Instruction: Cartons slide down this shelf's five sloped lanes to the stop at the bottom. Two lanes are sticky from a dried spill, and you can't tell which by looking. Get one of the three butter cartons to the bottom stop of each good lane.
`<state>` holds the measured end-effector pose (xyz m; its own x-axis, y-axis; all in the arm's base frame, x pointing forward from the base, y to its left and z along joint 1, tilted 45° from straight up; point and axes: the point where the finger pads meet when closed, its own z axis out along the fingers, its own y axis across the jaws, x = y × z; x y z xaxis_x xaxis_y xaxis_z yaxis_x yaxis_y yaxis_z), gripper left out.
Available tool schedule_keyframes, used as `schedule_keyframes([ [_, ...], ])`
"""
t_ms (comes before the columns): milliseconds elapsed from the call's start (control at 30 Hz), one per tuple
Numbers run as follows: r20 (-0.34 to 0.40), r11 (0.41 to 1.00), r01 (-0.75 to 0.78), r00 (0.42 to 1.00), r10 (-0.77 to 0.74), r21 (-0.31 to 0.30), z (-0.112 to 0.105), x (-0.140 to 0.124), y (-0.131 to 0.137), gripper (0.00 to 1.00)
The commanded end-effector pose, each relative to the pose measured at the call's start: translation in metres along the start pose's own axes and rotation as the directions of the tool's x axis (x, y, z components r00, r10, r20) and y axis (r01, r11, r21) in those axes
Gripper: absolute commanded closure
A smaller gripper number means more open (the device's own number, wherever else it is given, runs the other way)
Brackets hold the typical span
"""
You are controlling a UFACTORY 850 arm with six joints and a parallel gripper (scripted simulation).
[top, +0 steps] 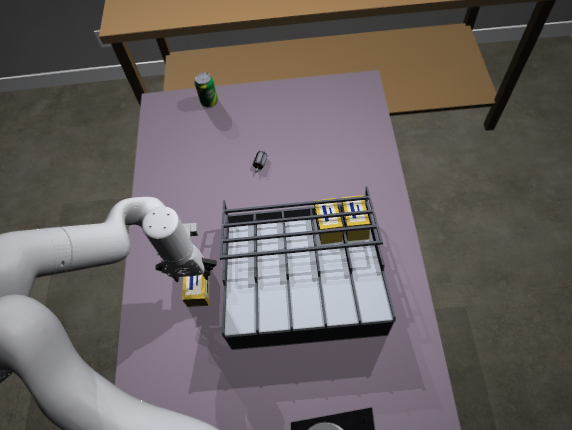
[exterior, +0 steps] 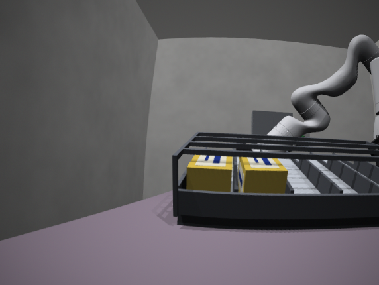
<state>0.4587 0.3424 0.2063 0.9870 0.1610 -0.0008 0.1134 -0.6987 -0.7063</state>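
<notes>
The dark shelf (top: 305,265) with five sloped lanes stands on the purple table. Two yellow butter cartons (top: 329,216) (top: 357,213) sit side by side in the two rightmost lanes at the far end under the bars; they also show in the exterior view (exterior: 209,173) (exterior: 263,175) behind the low rail. A third butter carton (top: 195,290) lies on the table just left of the shelf. My gripper (top: 191,274) is open directly over this carton's far end, fingers around its top; nothing is gripped.
A green can (top: 206,90) stands at the table's far left. A small grey cylinder (top: 259,160) lies beyond the shelf. A wooden table (top: 320,45) stands behind. A dark block (top: 332,419) sits at the near table edge.
</notes>
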Motion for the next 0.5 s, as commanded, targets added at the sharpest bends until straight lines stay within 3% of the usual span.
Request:
schedule_keyframes([
  [0,-0.001,1.0,0.0,1.0,0.0,0.001,0.014,0.001,0.0,0.1],
  [167,-0.001,1.0,0.0,1.0,0.0,0.001,0.031,0.001,-0.001,0.1],
  [233,-0.001,1.0,0.0,1.0,0.0,0.001,0.031,0.001,-0.001,0.1],
  [267,-0.001,1.0,0.0,1.0,0.0,0.0,0.02,0.001,0.0,0.1],
  [467,-0.001,1.0,0.0,1.0,0.0,0.0,0.025,0.001,0.0,0.1],
])
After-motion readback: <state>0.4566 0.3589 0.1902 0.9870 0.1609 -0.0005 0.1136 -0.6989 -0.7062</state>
